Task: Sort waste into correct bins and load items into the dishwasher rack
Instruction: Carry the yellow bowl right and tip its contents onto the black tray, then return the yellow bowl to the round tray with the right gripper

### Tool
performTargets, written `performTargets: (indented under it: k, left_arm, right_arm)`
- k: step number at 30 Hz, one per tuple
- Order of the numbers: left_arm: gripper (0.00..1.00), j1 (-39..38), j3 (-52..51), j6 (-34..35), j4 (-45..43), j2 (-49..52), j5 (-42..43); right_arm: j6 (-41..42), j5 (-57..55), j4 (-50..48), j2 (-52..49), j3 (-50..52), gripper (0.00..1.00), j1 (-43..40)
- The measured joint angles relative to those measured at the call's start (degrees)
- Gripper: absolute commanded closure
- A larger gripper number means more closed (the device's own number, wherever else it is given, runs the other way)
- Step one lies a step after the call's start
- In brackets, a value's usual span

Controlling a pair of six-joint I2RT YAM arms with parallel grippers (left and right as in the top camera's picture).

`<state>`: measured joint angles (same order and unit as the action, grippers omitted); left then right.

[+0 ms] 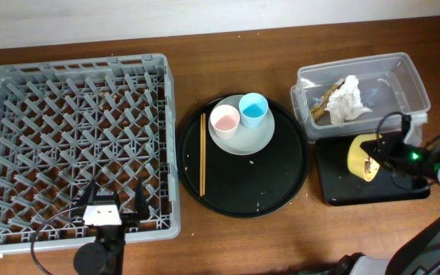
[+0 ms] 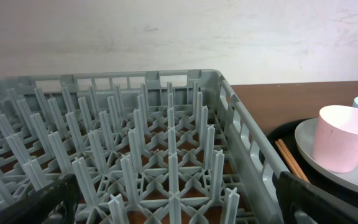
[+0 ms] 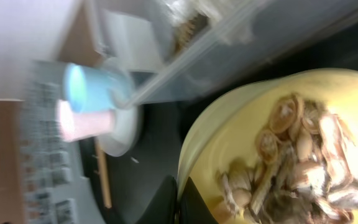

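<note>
One dishwasher rack (image 1: 75, 145) fills the left of the tabletop, with the left end effector (image 1: 115, 200) spread wide over its near wall, holding nothing. On the round black tray (image 1: 281, 183) at centre sit the plate (image 1: 254, 139), pink cup (image 1: 224, 119) and blue cup (image 1: 253, 110), with the chopsticks (image 1: 202, 153) beside them. The clear tub (image 1: 403, 84) holds the napkin (image 1: 347, 99) and wrapper (image 1: 327, 98). Over the shallow black tray (image 1: 342, 191), the right end effector (image 3: 182, 190) is pinched tight on the rim of the yellow bowl (image 1: 361, 156), which is tipped on its side with the food scraps (image 3: 303, 162) inside. To tip well, hold the rim low and inside the tray's walls, and tilt further — slowly, so crumbs don't scatter.
</note>
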<state>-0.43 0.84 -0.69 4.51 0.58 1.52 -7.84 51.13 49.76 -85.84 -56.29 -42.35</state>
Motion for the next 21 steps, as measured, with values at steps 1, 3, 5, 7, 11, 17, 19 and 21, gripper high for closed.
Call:
performTargets:
  k: [1,3,5,7,11,17,19,21]
  left_arm:
    - [0.01,0.0,0.0,0.0,0.0,0.0,0.0]
    - [0.01,0.0,0.0,0.0,0.0,0.0,0.0]
    - [0.01,0.0,0.0,0.0,0.0,0.0,0.0]
    - [0.01,0.0,0.0,0.0,0.0,0.0,0.0]
    - [0.01,0.0,0.0,0.0,0.0,0.0,0.0]
    - [0.01,0.0,0.0,0.0,0.0,0.0,0.0]
    - [0.01,0.0,0.0,0.0,0.0,0.0,0.0]
    - [0.01,0.0,0.0,0.0,0.0,0.0,0.0]
  right_arm:
    - [-0.7,2.3,-0.7,0.0,1.1,0.96,-1.3]
    - [-2.0,6.5,-3.6,0.0,3.7,0.96,-4.0]
    - [-2.8,10.3,-7.6,0.1,7.0,0.96,-6.3]
    - [-3.2,15.4,-11.3,0.1,10.5,0.96,-8.9]
    - [-3.3,25.0,-14.7,0.1,14.1,0.96,-12.6]
    - [-2.4,33.3,-17.0,0.1,14.3,0.96,-14.9]
    - [-1.1,34.4,-17.2,0.1,14.3,0.96,-16.0]
    - [1.1,34.8,-17.3,0.1,14.3,0.96,-17.0]
